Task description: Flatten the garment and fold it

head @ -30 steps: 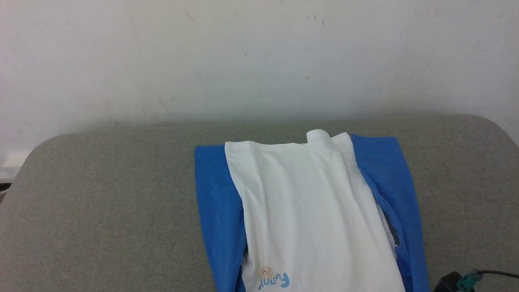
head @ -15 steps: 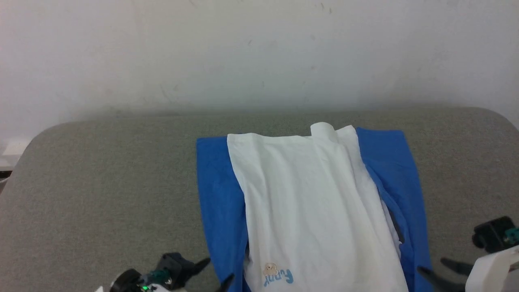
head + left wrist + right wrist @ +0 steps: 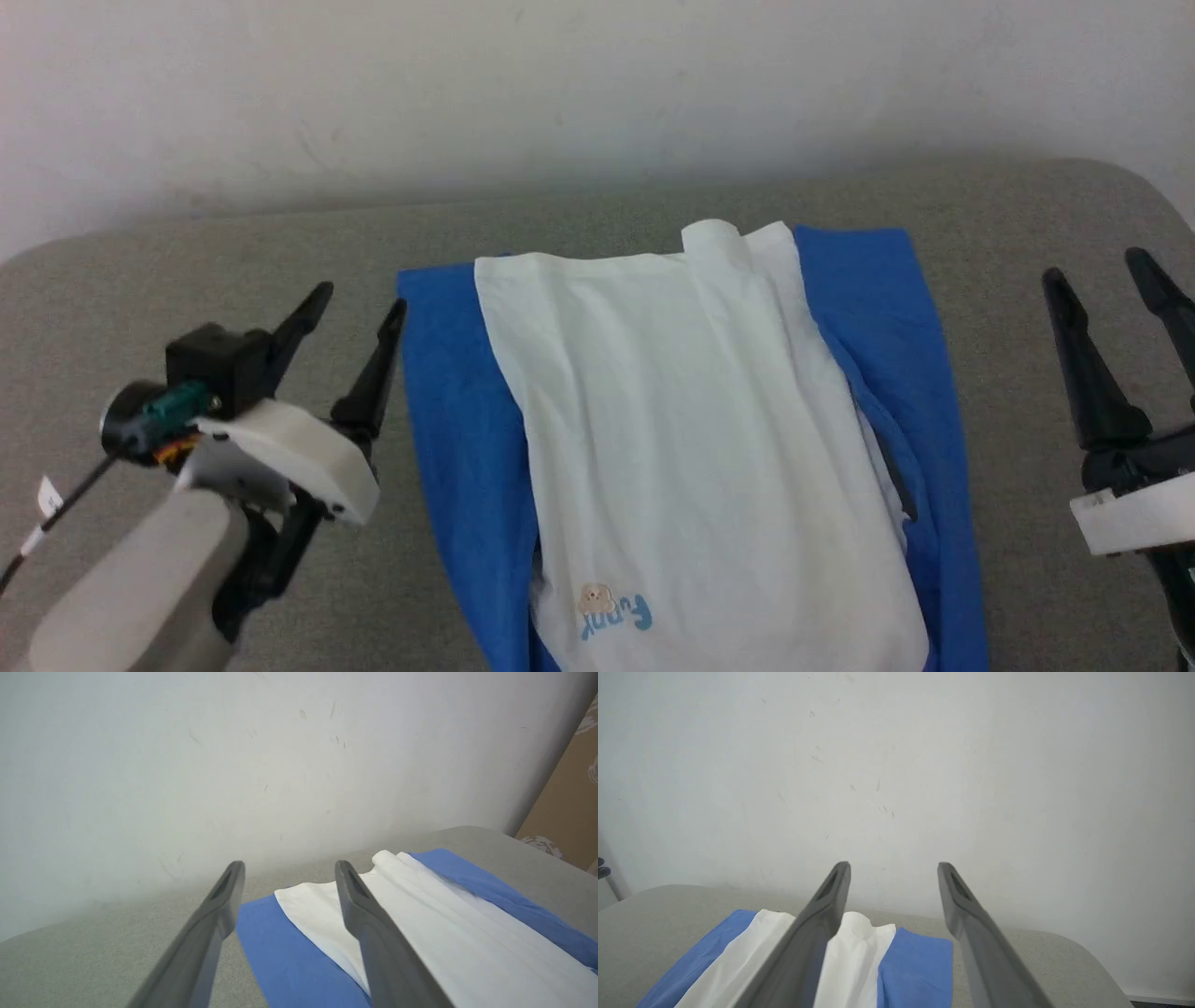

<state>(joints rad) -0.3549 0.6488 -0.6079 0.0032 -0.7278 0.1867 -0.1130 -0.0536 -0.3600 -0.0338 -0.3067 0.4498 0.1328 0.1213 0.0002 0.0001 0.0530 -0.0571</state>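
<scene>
I see the shirt (image 3: 691,439) lying flat on the grey pad (image 3: 187,271), white body up, blue sleeves folded along both long edges, bear patch (image 3: 595,597) at its near end; my left gripper (image 3: 360,299) sits just off the shirt's left edge, forearm angled up from below, fingers spread and empty, pointing at the wall (image 3: 597,84) beyond the shirt; my right gripper (image 3: 1093,265) stands well off the shirt's right edge, fingers likewise parted, holding nothing.
</scene>
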